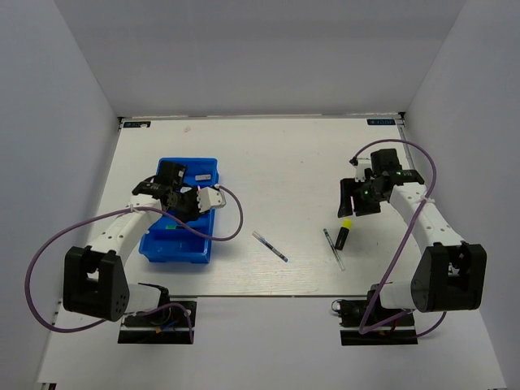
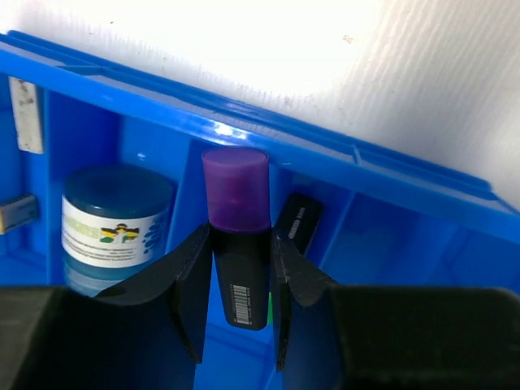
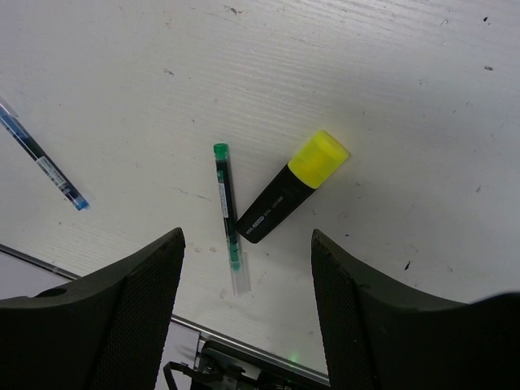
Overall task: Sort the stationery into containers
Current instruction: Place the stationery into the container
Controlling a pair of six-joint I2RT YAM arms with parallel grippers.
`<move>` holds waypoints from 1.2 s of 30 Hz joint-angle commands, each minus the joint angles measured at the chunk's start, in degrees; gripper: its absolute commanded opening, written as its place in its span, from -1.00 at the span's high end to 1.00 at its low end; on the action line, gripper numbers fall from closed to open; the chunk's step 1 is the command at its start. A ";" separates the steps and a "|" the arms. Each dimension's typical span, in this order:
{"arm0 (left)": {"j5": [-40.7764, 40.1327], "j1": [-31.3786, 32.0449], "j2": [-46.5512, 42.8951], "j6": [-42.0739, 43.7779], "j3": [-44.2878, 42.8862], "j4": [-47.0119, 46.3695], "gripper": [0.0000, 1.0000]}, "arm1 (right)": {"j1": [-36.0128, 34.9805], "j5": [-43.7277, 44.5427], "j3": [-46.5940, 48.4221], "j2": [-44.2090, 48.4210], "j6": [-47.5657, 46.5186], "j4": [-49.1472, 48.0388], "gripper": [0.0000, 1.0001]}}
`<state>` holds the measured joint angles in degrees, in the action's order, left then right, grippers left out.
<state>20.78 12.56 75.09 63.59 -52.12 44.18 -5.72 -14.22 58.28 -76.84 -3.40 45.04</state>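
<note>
In the left half of the top view, a rectangular bright blue plastic tray [image 1: 154,248] is seen on the white table [image 1: 284,162]. The left gripper [image 2: 240,272] is clamped on a black highlighter with a purple cap [image 2: 236,187]. It is held low over the tray's compartments, cap towards the far wall, presumably so that it can be let go beside another black marker body [image 2: 296,223]. A round blue-white tin [image 2: 114,219] is already lodged in the compartment at the left of the wrist frame.

Towards the right of the top view, the right gripper [image 3: 245,244] is held with its jaws wide apart above a black highlighter with a yellow cap [image 3: 284,199]. This stance is judged to be a readiness to grasp. A thin green-tipped pen [image 3: 227,211] lies just beside the highlighter's tail and could be caught with it. A thin blue pen [image 1: 270,246] is left apart, near the table's centre.
</note>
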 commanded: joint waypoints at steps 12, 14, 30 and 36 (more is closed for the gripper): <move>-0.65 -2.71 0.06 -0.75 0.88 -7.71 0.53 | 1.06 -2.31 0.17 -0.51 -1.44 0.75 -0.43; 0.05 -3.85 -0.91 -1.80 1.23 -7.97 0.37 | 1.06 -2.48 0.25 -0.60 -1.35 0.93 -0.43; 2.60 -6.23 -5.57 -4.53 2.64 -9.03 -0.15 | 1.14 -5.20 0.43 -0.59 -2.14 1.90 -0.73; 3.39 -6.41 -6.01 -6.02 2.81 -9.20 -0.22 | 1.32 -5.38 0.25 -0.16 -1.35 1.90 -0.71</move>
<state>21.87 6.48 70.81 58.59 -49.17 35.51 -4.84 -18.22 58.28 -77.38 -4.86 46.17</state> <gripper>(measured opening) 0.610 0.854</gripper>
